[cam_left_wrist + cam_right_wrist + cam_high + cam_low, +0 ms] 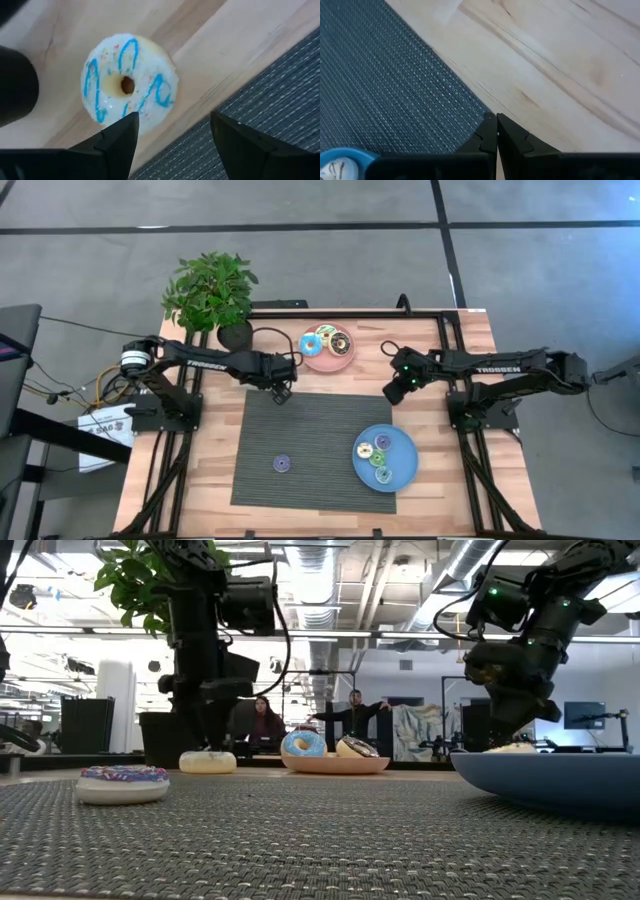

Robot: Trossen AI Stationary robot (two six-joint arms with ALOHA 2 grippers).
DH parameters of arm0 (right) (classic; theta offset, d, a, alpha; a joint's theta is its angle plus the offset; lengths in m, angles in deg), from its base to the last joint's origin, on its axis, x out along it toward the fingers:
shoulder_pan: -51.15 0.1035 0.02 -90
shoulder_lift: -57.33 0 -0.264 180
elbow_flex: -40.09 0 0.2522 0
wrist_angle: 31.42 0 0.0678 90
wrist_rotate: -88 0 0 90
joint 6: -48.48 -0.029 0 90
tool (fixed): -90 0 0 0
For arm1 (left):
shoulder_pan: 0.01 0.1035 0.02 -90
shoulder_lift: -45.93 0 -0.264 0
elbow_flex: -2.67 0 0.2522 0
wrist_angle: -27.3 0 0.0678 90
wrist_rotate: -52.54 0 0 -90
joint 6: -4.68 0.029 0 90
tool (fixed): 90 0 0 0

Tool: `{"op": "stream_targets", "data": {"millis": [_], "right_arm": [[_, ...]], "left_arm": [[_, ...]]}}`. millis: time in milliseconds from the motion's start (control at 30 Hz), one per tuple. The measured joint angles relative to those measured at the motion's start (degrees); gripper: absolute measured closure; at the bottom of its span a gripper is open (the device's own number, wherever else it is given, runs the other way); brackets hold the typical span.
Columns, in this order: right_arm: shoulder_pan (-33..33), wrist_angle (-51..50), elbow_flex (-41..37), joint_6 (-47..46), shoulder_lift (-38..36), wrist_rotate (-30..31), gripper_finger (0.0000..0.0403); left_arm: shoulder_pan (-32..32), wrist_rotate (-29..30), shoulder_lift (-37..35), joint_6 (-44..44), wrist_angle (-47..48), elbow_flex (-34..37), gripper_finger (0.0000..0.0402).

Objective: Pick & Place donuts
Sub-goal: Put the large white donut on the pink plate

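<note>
Left gripper (170,137) hovering, fingers apart, over white donut (128,83) on worktop (210,45); centring before closing advised. Right gripper (496,131) waiting, fingers together.

Grey floor (300,205) with dark seams, ceiling ducts (470,560), two people (262,720) behind

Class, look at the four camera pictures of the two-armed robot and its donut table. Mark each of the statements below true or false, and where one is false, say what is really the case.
1. The left gripper is open above a white donut with blue stripes. True.
2. That white donut lies on the dark mat. False: it lies on bare wood just beside the mat's edge.
3. The right gripper is shut and holds nothing. True.
4. A purple donut lies alone on the mat. True.
5. The blue plate is empty. False: it holds several donuts.
</note>
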Motion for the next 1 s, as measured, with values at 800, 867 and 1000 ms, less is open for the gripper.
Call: {"op": "stream_targets", "data": {"millis": [800, 867, 1000], "right_arm": [[0.0, 0.0, 0.0, -4.5, 0.0, 0.2, 0.0402], [0.0, 0.0, 0.0, -5.5, 0.0, 0.4, 0.0402], [0.0, 0.0, 0.0, -6.0, 0.0, 1.3, 0.0402]], "left_arm": [[4.4, -3.6, -4.8, 5.6, 0.3, 0.3, 0.0160], [4.8, -3.8, -4.9, 5.6, 0.1, 0.3, 0.0156], [5.6, -4.0, -4.2, 5.6, 0.2, 0.3, 0.0142]]}}
